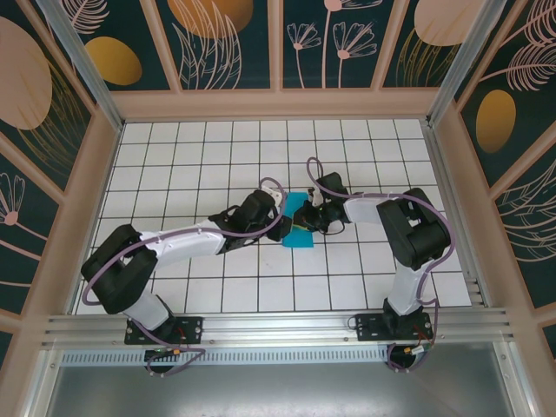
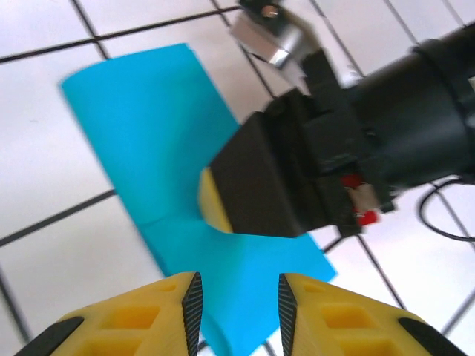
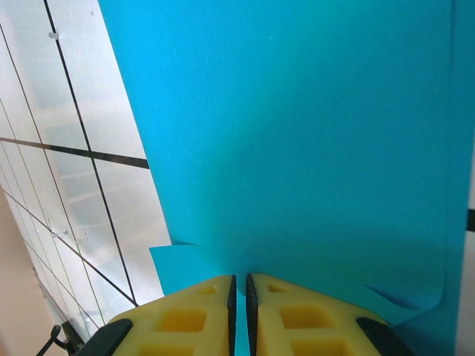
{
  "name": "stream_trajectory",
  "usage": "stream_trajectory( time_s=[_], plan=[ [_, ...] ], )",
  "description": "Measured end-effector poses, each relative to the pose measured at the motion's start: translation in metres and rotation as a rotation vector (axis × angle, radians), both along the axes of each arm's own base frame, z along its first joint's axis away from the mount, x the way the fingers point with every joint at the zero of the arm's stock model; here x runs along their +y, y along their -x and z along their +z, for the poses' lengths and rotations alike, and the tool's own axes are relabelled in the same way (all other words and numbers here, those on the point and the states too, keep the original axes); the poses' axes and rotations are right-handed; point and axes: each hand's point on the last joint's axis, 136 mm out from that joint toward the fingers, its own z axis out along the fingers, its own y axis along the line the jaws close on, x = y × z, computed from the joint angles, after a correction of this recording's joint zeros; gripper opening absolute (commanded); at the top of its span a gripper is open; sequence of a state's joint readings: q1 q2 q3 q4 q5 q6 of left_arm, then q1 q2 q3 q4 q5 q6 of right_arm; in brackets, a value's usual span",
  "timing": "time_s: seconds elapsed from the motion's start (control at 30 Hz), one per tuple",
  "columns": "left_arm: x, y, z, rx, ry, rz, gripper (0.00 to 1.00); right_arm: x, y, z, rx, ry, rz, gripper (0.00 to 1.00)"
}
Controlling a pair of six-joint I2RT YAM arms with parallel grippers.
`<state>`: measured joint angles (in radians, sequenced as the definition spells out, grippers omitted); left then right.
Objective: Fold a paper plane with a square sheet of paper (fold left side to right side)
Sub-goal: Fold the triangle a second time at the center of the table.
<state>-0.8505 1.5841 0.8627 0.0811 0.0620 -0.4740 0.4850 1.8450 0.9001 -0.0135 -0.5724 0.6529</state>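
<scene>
The square sheet of paper (image 1: 297,228) lies mid-table as a cyan folded shape between my two grippers. In the left wrist view the paper (image 2: 148,126) shows a crease across it, and one upper part curves up off the tiles. My left gripper (image 2: 237,297) hovers over its near part, open, with nothing between the jaws. My right gripper (image 3: 239,285) is nearly shut over the paper (image 3: 297,133), at an edge where two layers overlap. One black and yellow finger (image 2: 252,185) of the right gripper rests on the sheet. In the top view the left gripper (image 1: 285,217) and right gripper (image 1: 309,217) nearly meet.
The white grid table (image 1: 191,156) is ringed by a wooden frame (image 1: 269,104) and patterned walls. A metal rail (image 1: 278,326) runs along the near edge by the arm bases. Purple cables loop over both wrists.
</scene>
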Motion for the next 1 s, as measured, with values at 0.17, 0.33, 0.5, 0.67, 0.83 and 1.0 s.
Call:
stream_trajectory(
  time_s=[0.17, 0.33, 0.5, 0.67, 0.83, 1.0],
  plan=[
    [-0.017, 0.013, -0.010, 0.090, 0.066, -0.067, 0.35, 0.000, 0.000, 0.000, 0.000, 0.000, 0.000, 0.17],
    [-0.024, 0.016, -0.036, 0.169, 0.047, -0.077, 0.35, 0.000, 0.000, 0.000, -0.005, -0.001, 0.008, 0.17],
    [-0.029, 0.012, -0.051, 0.196, 0.026, -0.073, 0.35, 0.000, 0.000, 0.000, -0.007, -0.001, 0.009, 0.17],
    [-0.028, 0.013, -0.058, 0.211, 0.013, -0.069, 0.35, 0.000, 0.000, 0.000, -0.009, 0.000, 0.012, 0.17],
    [-0.026, 0.015, -0.065, 0.228, -0.005, -0.067, 0.35, 0.000, 0.000, 0.000, -0.008, 0.000, 0.012, 0.17],
    [-0.024, 0.016, -0.073, 0.243, -0.021, -0.065, 0.35, 0.000, 0.000, 0.000, -0.010, 0.000, 0.014, 0.17]
  ],
)
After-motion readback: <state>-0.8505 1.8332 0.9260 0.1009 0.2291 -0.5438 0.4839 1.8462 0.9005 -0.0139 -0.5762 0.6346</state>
